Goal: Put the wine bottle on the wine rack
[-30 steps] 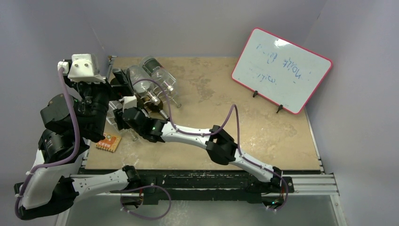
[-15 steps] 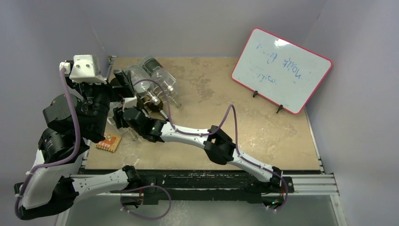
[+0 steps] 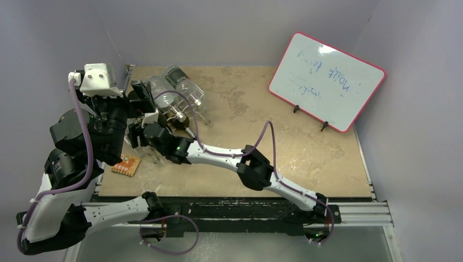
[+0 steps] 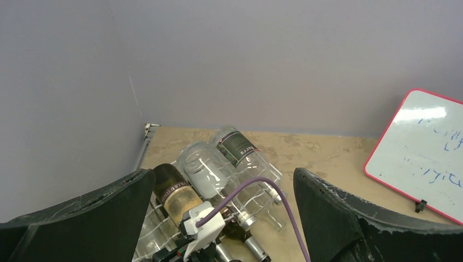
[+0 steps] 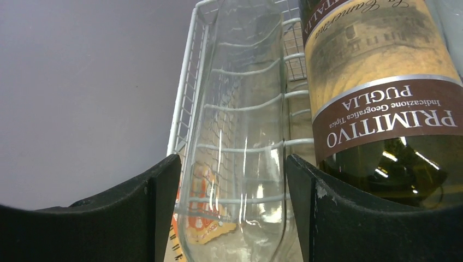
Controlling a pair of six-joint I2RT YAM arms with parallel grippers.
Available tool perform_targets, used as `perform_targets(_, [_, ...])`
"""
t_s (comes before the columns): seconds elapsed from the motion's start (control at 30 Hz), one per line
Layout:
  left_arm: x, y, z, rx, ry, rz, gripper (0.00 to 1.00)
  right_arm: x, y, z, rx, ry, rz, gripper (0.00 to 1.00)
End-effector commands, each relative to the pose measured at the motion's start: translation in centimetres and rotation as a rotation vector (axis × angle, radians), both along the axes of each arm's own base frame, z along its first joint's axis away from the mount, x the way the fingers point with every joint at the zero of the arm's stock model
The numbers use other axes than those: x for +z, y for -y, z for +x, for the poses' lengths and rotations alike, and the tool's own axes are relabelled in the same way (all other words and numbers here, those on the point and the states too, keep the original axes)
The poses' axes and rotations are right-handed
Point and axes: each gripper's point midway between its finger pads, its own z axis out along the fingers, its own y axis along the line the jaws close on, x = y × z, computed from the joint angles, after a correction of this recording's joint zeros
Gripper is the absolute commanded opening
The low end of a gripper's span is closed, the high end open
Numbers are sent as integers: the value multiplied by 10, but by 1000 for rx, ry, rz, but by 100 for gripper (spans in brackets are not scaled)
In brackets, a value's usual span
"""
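The white wire wine rack [image 5: 188, 82] stands at the table's far left and also shows in the top view [image 3: 146, 109]. A clear wine bottle [image 5: 240, 109] lies in its leftmost groove. My right gripper [image 5: 233, 213] is open around this bottle near its shoulder, one finger on each side; it also shows in the top view [image 3: 136, 134]. A dark bottle with a Primitivo label [image 5: 382, 82] lies in the groove beside it. My left gripper [image 4: 224, 218] is open and empty, raised above the rack. Two more clear bottles [image 4: 205, 172] lie further right on the rack.
An orange card [image 3: 126, 165] lies on the table in front of the rack. A whiteboard with a pink frame [image 3: 326, 81] stands at the back right. Grey walls close the left and back sides. The right arm's purple cable [image 4: 262, 183] arcs over the rack.
My right gripper has moved slightly left and further onto the rack with the clear bottle. The left arm has shifted a little.
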Motion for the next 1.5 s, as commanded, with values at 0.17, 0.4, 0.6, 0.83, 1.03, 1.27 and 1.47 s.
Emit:
perform_targets(0.17, [5, -18, -2, 112, 17, -105, 99, 94, 2, -10, 73, 49, 160, 76])
perform_targets(0.4, [2, -36, -5, 243, 34, -271, 99, 156, 23, -23, 130, 86, 235, 82])
perform_targets(0.6, [14, -21, -17, 9, 43, -240, 99, 182, 48, -33, 150, 109, 233, 82])
perform_targets(0.83, [12, -33, -30, -43, 75, -242, 100, 152, 78, -56, 214, 82, 117, 57])
perform_targets(1.03, [2, -23, -25, -49, 33, -206, 100, 97, 89, -96, 326, 28, -40, 43])
perform_targets(1.27, [-4, -13, -21, -64, 6, -183, 100, 45, 87, -129, 427, -22, -187, 52])
perform_targets(1.47, [-7, -6, -19, -90, -2, -173, 100, 20, 76, -121, 399, -53, -245, 40])
